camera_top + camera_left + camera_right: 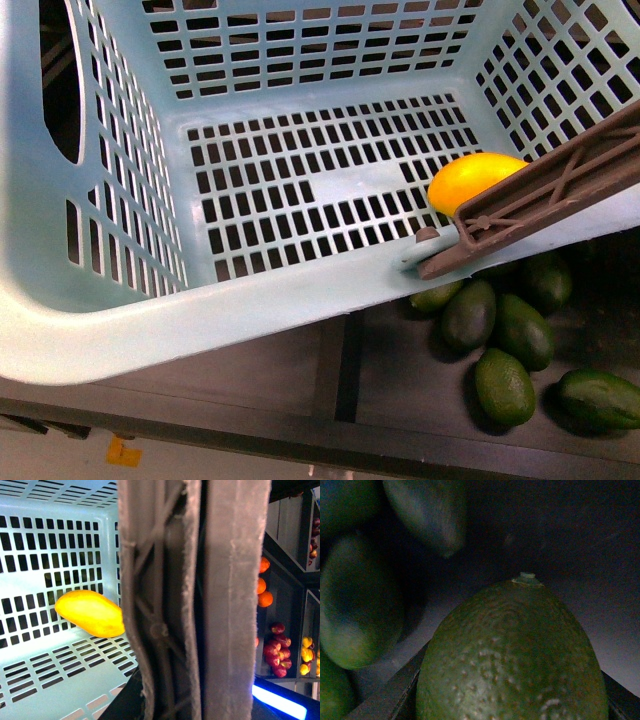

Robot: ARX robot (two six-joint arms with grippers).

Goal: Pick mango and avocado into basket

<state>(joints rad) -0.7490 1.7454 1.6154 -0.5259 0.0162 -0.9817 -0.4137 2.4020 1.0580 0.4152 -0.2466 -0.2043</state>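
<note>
The light teal basket (pixel 150 330) fills the front view, tilted, with the yellow mango (pixel 470 180) lying on its slotted floor near the right wall. Its brown handle (pixel 545 190) crosses the right rim. In the left wrist view the handle (pixel 195 600) stands close up with my left gripper shut on it, fingers hidden, and the mango (pixel 92 612) lies behind in the basket (pixel 45 545). My right gripper holds the dark green avocado (pixel 515 655), which fills its wrist view; the jaws sit at the fruit's sides, mostly hidden. Neither gripper shows in the front view.
Several more avocados (pixel 505 385) lie on a dark shelf below the basket's right corner, and others (pixel 360 600) show dimly beside the held one. Shelves with orange fruits (pixel 264 587) and red apples (pixel 277 647) stand beyond the handle.
</note>
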